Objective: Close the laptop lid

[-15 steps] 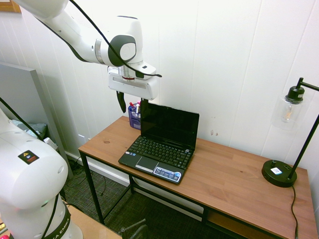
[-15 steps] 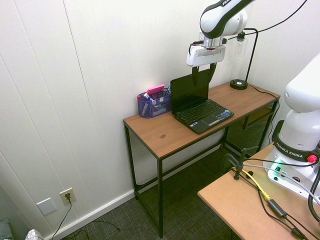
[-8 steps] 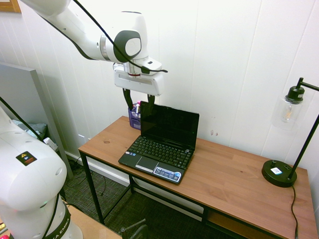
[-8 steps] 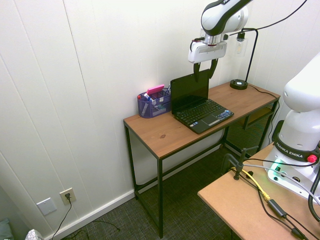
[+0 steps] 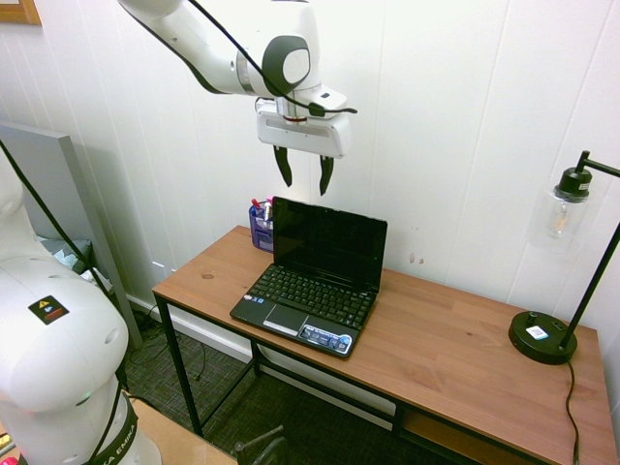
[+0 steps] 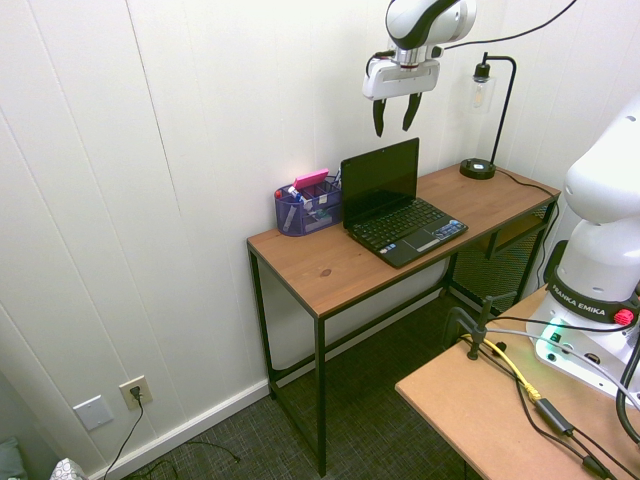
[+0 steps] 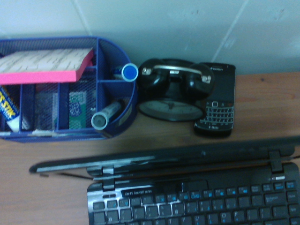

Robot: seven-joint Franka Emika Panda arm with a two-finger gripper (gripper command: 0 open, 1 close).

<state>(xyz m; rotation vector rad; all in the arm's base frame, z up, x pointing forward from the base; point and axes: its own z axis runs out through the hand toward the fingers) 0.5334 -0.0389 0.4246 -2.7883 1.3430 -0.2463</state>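
White panelled wall backs the wooden desk [image 5: 455,339] under my gripper [image 5: 303,172], which hangs fingers spread and empty, pointing straight down. Directly below it stands the laptop lid [image 5: 329,240], upright, its top edge apart from my fingertips. Past that, toward my arm's base, lies the laptop [image 5: 310,298] keyboard. Beyond the lid sit a blue mesh organizer [image 7: 61,89], a black alarm clock [image 7: 171,93] and a black keypad phone [image 7: 216,101].
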